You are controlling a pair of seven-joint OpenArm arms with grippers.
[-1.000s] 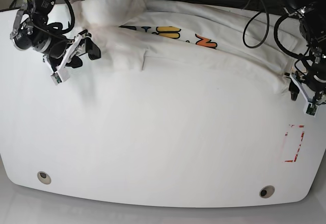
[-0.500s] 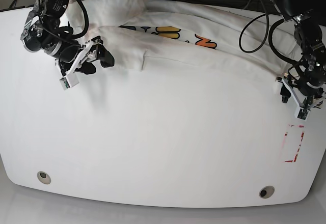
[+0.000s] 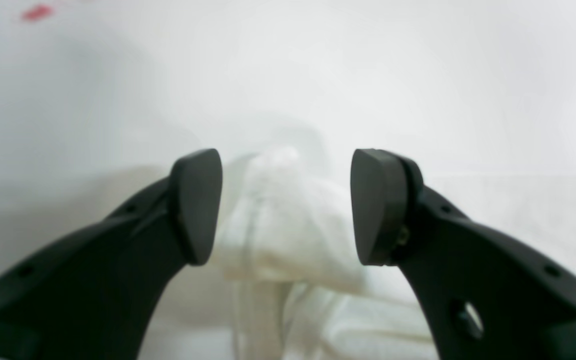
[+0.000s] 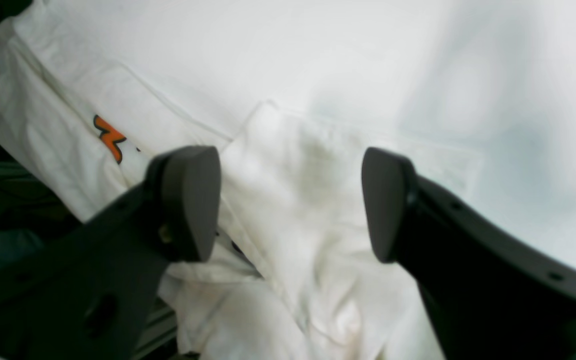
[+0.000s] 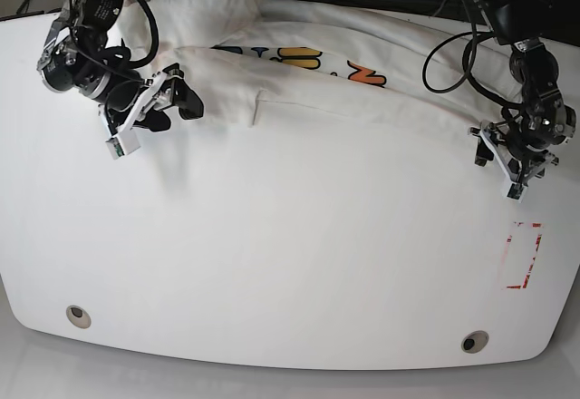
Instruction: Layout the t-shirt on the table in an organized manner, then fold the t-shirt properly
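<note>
Glossy white table point(image 5: 290, 263), red tape outline point(image 5: 523, 256), t-shirt point(image 5: 362, 100) bunched rearward.

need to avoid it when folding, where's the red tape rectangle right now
In the base view the red tape rectangle lies on the table near its front right corner, just below the left gripper and clear of the t-shirt.

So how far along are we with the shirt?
Early. Done: the t-shirt is on the table, spread wide along the far edge. It's doubled over, lettering half hidden, so the layout isn't finished. In hand: nothing gripped; the left hand is open over a bunched corner, the right hand is open over the other end. Left: flattening, then all the folds.
</note>
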